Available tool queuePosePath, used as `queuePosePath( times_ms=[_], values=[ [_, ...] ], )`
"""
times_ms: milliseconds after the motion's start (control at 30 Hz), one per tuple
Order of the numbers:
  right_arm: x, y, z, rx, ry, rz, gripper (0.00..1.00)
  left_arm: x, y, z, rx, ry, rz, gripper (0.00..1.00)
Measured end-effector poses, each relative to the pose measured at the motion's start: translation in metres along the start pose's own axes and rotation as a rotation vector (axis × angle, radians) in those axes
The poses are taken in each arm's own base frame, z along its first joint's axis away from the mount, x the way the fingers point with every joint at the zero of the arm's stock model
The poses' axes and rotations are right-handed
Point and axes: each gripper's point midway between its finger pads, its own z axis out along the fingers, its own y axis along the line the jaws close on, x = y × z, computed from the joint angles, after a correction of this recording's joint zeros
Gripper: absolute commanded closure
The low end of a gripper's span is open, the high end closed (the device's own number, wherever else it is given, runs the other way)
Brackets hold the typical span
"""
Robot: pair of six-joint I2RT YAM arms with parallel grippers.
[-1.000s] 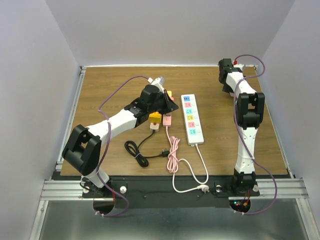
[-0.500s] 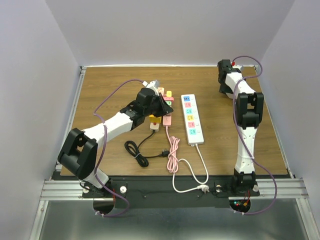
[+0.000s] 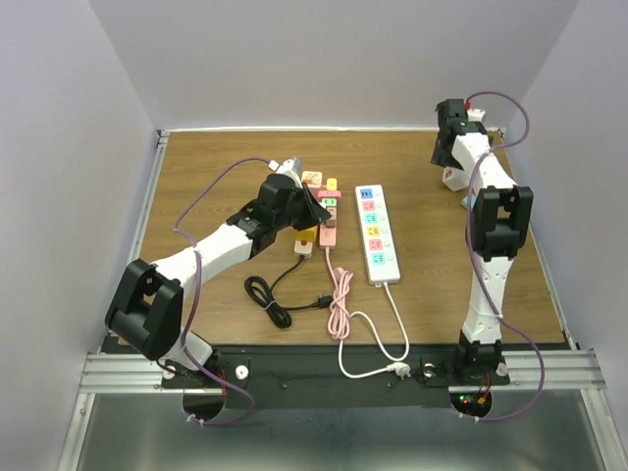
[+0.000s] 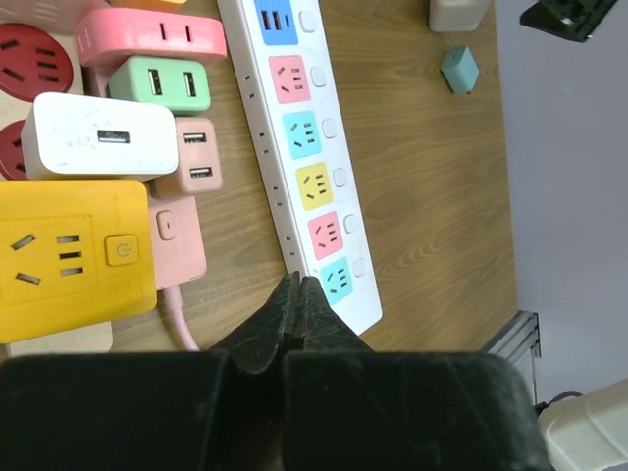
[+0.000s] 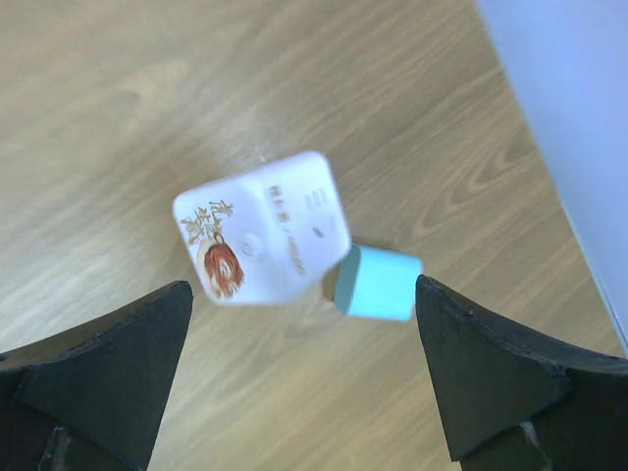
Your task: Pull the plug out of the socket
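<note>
A pink power strip lies left of centre, with a white plug and a green USB adapter on it, and a yellow socket adapter on the cream strip beside it. It also shows in the top view. My left gripper is shut and empty, hovering between the pink strip and the white power strip. My right gripper is open and empty, above a white plug with a tiger picture and a teal cube lying on the table at the far right.
The white power strip lies mid-table, its white cable running to the near edge. A pink cable and a coiled black cable lie in front of the pink strip. The white plug and teal cube sit near the right wall.
My right gripper has lifted and drawn back, uncovering the white plug and teal cube. My left arm has swung a little left, its gripper staying by the pink strip.
</note>
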Motion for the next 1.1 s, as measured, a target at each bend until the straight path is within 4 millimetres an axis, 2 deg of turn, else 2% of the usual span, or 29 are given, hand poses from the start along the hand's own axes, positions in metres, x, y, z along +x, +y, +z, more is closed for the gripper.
queuePosePath(
  times_ms=[67, 167, 200, 233, 267, 300, 400, 467, 500, 533, 600, 733, 867, 933, 1100],
  values=[
    [-0.013, -0.005, -0.021, -0.031, -0.033, 0.028, 0.0, -0.004, -0.001, -0.003, 0.003, -0.013, 0.0, 1.0],
    [-0.033, -0.018, -0.066, -0.097, -0.091, 0.075, 0.0, -0.01, -0.002, -0.006, 0.005, -0.03, -0.002, 1.0],
    [-0.033, -0.018, -0.072, -0.114, -0.093, 0.08, 0.0, -0.011, -0.001, -0.007, 0.003, -0.035, -0.003, 1.0],
    [-0.037, -0.02, -0.092, -0.157, -0.113, 0.09, 0.0, -0.013, -0.001, -0.007, 0.0, -0.039, -0.004, 1.0],
    [-0.035, -0.018, -0.102, -0.192, -0.118, 0.092, 0.0, -0.013, 0.0, -0.008, -0.001, -0.041, -0.005, 1.0],
    [-0.029, -0.011, -0.115, -0.254, -0.112, 0.084, 0.0, -0.015, 0.001, -0.008, -0.006, -0.046, -0.006, 1.0],
    [0.006, 0.01, -0.137, -0.416, -0.044, 0.03, 0.0, -0.017, 0.006, -0.01, -0.021, -0.055, -0.011, 1.0],
    [0.041, 0.03, -0.15, -0.544, 0.032, -0.015, 0.01, -0.016, 0.011, -0.012, -0.034, -0.058, -0.014, 1.0],
    [0.049, 0.034, -0.153, -0.573, 0.051, -0.025, 0.01, -0.016, 0.014, -0.013, -0.047, -0.061, -0.016, 1.0],
    [0.071, 0.047, -0.163, -0.648, 0.105, -0.06, 0.02, -0.016, 0.017, -0.014, -0.057, -0.063, -0.017, 1.0],
    [0.087, 0.063, -0.177, -0.724, 0.138, -0.091, 0.02, -0.016, 0.022, -0.017, -0.075, -0.07, -0.02, 1.0],
    [0.113, 0.107, -0.23, -0.896, 0.145, -0.184, 0.04, -0.018, 0.03, -0.025, -0.105, -0.091, -0.03, 1.0],
    [0.14, 0.137, -0.276, -1.014, 0.147, -0.265, 0.05, -0.02, 0.039, -0.036, -0.133, -0.118, -0.047, 1.0],
    [0.152, 0.149, -0.29, -1.05, 0.152, -0.296, 0.05, -0.021, 0.042, -0.042, -0.14, -0.136, -0.053, 1.0],
    [0.175, 0.17, -0.3, -1.064, 0.169, -0.33, 0.09, -0.023, 0.051, -0.058, -0.163, -0.179, -0.076, 1.0]
  ],
)
